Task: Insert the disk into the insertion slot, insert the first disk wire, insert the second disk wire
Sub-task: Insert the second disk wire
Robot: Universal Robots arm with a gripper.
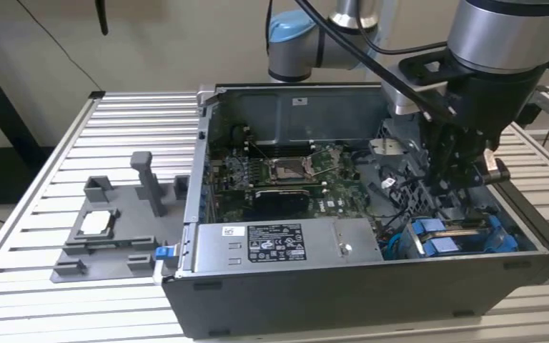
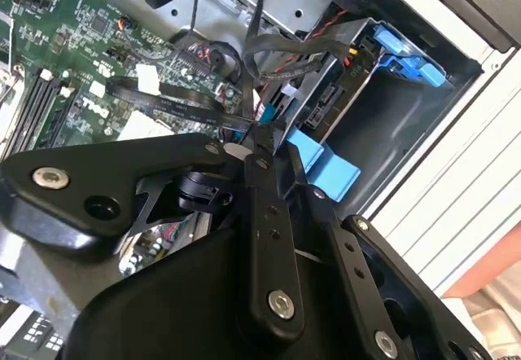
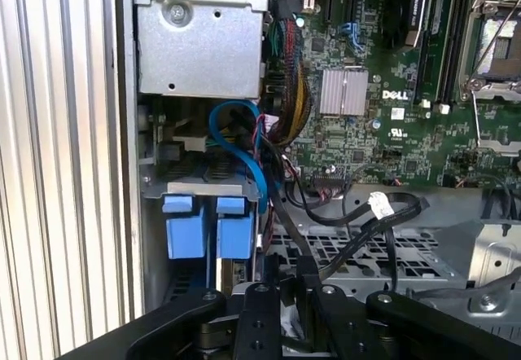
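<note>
The disk (image 2: 324, 98) lies inside the insertion slot (image 2: 358, 32), and its blue carrier tabs (image 1: 454, 240) stick out at the corner of the open computer case on the exterior view's right. My gripper (image 1: 452, 187) hangs inside the case just above and behind that slot. In the second wrist view its black fingers (image 2: 259, 213) are drawn close together on a thin black disk wire, a short way from the disk's connector end. In the first wrist view a black wire (image 3: 281, 213) runs up from my gripper (image 3: 285, 285), beside the blue tabs (image 3: 195, 228).
A grey labelled power-supply box (image 1: 274, 243) fills the case's front. The green motherboard (image 1: 284, 171) lies behind it. Loose black and blue cables (image 3: 244, 144) crowd the space by the slot. A grey fixture tray (image 1: 112, 232) sits on the slatted table on the exterior view's left.
</note>
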